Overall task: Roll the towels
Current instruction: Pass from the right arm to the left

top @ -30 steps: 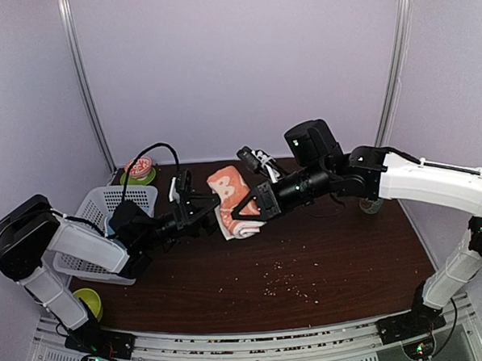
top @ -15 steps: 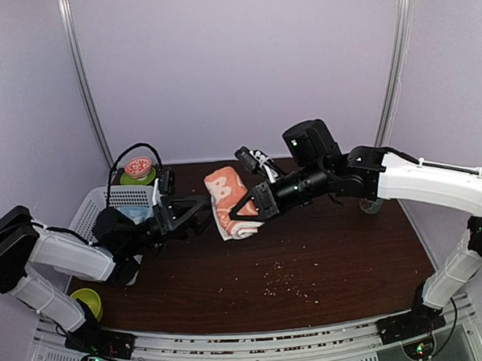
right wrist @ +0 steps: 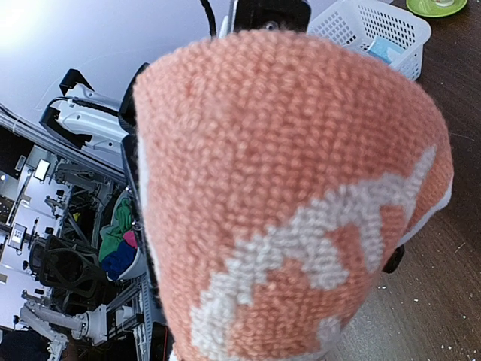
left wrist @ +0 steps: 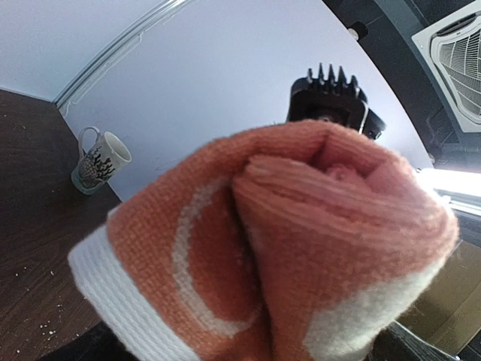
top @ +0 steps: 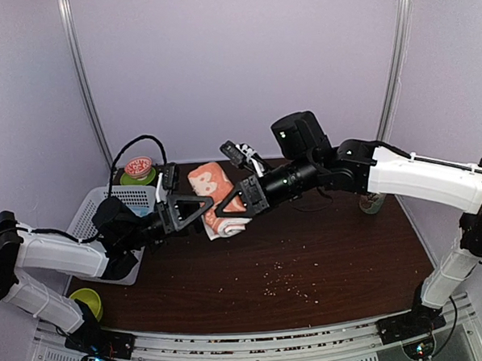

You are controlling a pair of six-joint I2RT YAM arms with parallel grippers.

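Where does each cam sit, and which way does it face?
Top external: above and behind the bases, looking down at the table; both arms show, left gripper and right gripper both at the rolled orange-and-cream towel.
Left wrist: faces the towel's end close up, mug beyond; own fingers barely visible.
Right wrist: faces the towel close up, white basket behind; own fingers mostly hidden.
Shared: towel in all; basket in top and right wrist.

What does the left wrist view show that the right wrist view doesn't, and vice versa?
Left wrist only: a patterned mug by the wall, and the rolled end of the orange towel. Right wrist only: a white basket with a light blue cloth inside, and a green dish beyond it. Both: the orange towel close up, filling most of the frame, above the dark table.
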